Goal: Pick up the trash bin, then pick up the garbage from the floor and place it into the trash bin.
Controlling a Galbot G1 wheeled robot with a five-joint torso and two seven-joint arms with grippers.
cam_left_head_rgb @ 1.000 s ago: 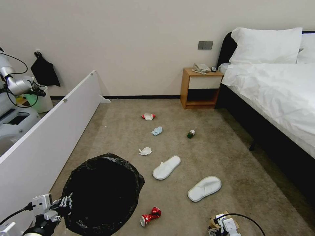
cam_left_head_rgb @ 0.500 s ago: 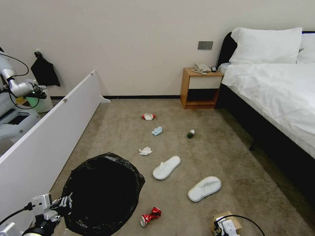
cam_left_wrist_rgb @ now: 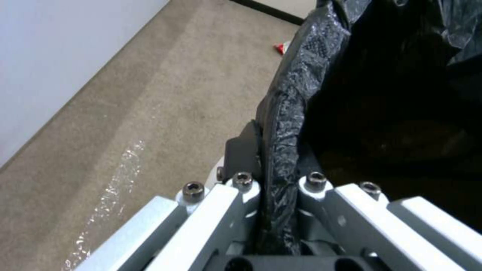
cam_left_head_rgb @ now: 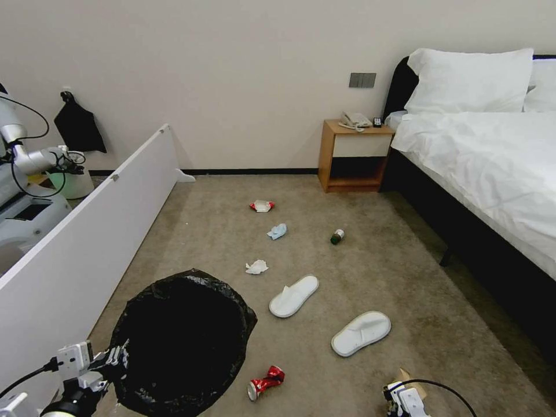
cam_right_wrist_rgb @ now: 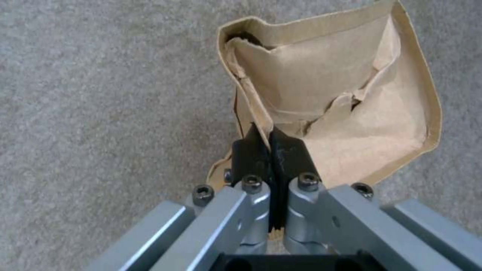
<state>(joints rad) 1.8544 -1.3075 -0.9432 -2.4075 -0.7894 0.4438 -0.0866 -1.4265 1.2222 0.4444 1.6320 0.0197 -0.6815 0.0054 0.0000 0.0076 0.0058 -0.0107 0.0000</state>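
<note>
My right claw (cam_right_wrist_rgb: 271, 145) was pinched on one wall of the brown paper carton (cam_right_wrist_rgb: 346, 113) low over the floor (cam_left_head_rgb: 405, 278), and my left claw (cam_left_wrist_rgb: 273, 177) was clamped on the bag-lined rim of the trash bin (cam_left_head_rgb: 179, 341) at my near left. Just beyond the bin lay the crushed red can (cam_left_head_rgb: 265, 383), then two white slippers (cam_left_head_rgb: 360, 332), the white tissue (cam_left_head_rgb: 256, 267), and farther off the pale-blue wad (cam_left_head_rgb: 277, 231), green bottle (cam_left_head_rgb: 337, 236) and red-white packet (cam_left_head_rgb: 262, 205).
</note>
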